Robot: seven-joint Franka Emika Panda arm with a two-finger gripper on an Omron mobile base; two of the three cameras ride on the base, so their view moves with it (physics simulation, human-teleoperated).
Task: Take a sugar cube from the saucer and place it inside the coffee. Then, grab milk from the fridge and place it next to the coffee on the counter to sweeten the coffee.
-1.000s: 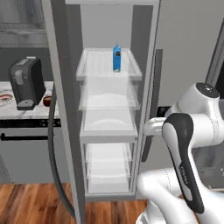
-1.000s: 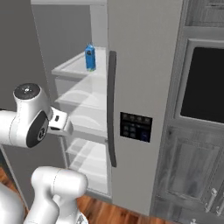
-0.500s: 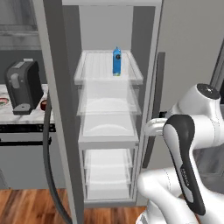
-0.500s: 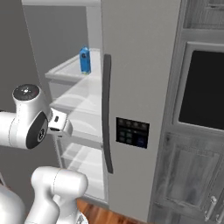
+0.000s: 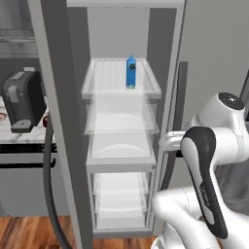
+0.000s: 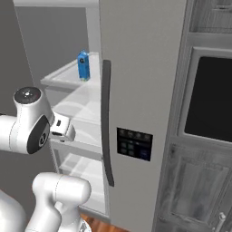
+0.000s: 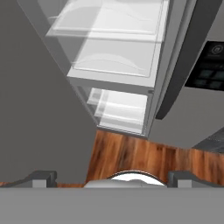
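Note:
The fridge point(image 5: 121, 146) stands with its left door point(image 5: 56, 121) swung open. A small blue milk point(image 5: 130, 71) carton stands upright on the top shelf, and shows again as the milk point(image 6: 83, 65). My gripper point(image 7: 113, 178) is open with nothing between its fingers. It hangs low in front of the fridge, well below the milk, facing the lower shelves and the wood floor. A sliver of the dark red coffee point(image 5: 47, 121) cup peeks past the door edge on the counter point(image 5: 9, 132). The saucer point(image 5: 2, 116) is cut off at the left edge. The sugar cube is out of view.
A black coffee machine point(image 5: 22, 99) stands on the counter left of the open door. The fridge's right door is closed, with a dark curved handle point(image 6: 106, 122) and a black dispenser panel point(image 6: 132, 143). A dark built-in oven cabinet point(image 6: 210, 104) stands to the right.
The whole picture has shifted: the base has driven closer to the fridge, so the shelves and the milk look larger. The arm keeps its pose and the gripper stays open.

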